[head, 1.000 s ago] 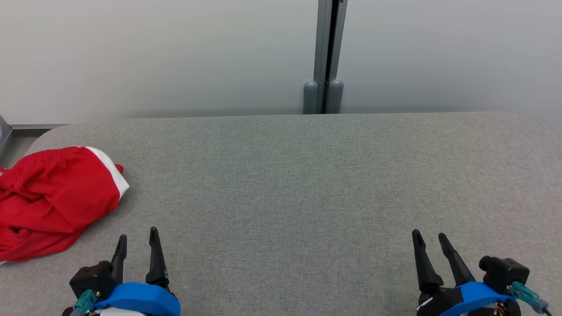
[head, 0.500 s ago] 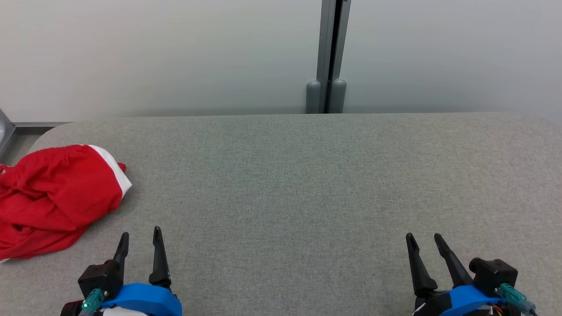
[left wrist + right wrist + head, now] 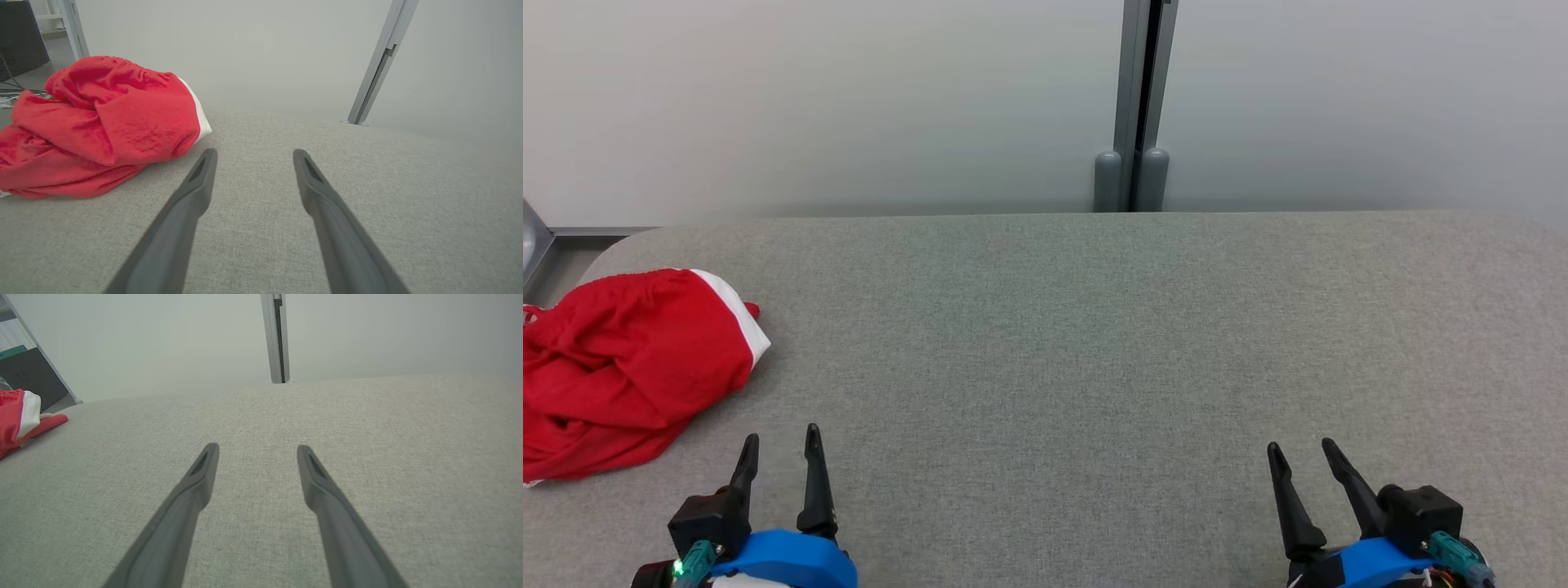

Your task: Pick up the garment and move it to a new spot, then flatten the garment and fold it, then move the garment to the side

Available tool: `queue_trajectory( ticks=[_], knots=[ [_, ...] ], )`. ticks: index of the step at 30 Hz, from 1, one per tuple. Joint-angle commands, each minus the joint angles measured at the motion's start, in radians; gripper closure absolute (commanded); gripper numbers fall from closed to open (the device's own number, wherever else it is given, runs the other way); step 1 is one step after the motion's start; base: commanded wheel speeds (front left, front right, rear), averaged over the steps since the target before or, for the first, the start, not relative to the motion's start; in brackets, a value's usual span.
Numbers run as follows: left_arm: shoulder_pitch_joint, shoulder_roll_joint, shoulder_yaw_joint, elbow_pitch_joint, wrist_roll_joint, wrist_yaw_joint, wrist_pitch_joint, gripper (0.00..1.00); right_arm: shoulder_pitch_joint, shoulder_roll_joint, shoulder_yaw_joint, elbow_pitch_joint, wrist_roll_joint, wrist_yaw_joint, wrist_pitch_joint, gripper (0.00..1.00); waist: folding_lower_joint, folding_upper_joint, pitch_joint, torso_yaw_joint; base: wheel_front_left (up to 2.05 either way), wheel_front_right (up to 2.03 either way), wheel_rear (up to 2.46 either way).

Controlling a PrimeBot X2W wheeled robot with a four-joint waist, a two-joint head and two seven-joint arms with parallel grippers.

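A crumpled red garment (image 3: 621,367) with a white band lies in a heap at the far left of the grey table (image 3: 1054,327). In the left wrist view the garment (image 3: 98,122) sits up and to the left of my fingers. My left gripper (image 3: 780,437) is open and empty, low at the near left, just right of the heap and apart from it. My right gripper (image 3: 1303,453) is open and empty at the near right, far from the cloth. The right wrist view catches the garment's edge (image 3: 20,416) at its far left.
A pale wall with a grey vertical post (image 3: 1135,106) stands behind the table's far edge. The table's left corner is rounded, with a metal frame (image 3: 535,245) beyond it. A dark cabinet (image 3: 20,36) stands off to the left.
The head camera has shifted a little. The right gripper has sunk slightly lower in the view and drifted left. The garment lies as before.
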Motion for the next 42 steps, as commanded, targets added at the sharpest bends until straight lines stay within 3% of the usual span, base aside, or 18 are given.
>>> queue_trajectory(
  ticks=[1, 30, 42],
  knots=[
    [-0.009, 0.003, 0.01, 0.007, -0.01, 0.0, -0.008, 0.0, -0.011, -0.008, 0.002, 0.006, -0.022, 0.003, -0.01, 0.0, 0.0, -0.0001, -0.002, 0.001, 0.0, 0.0, 0.0],
    [-0.017, 0.002, 0.041, 0.03, -0.023, 0.01, -0.008, 0.0, -0.012, -0.007, -0.044, 0.001, -0.018, 0.002, -0.009, 0.0, 0.0, -0.0001, -0.009, 0.011, 0.0, 0.0, 0.0],
    [-0.01, 0.002, 0.075, -0.013, 0.009, 0.034, -0.007, 0.0, -0.015, -0.007, -0.025, -0.019, -0.026, 0.002, -0.008, 0.0, 0.0, -0.0001, 0.003, 0.111, 0.0, 0.0, 0.0]
  ],
)
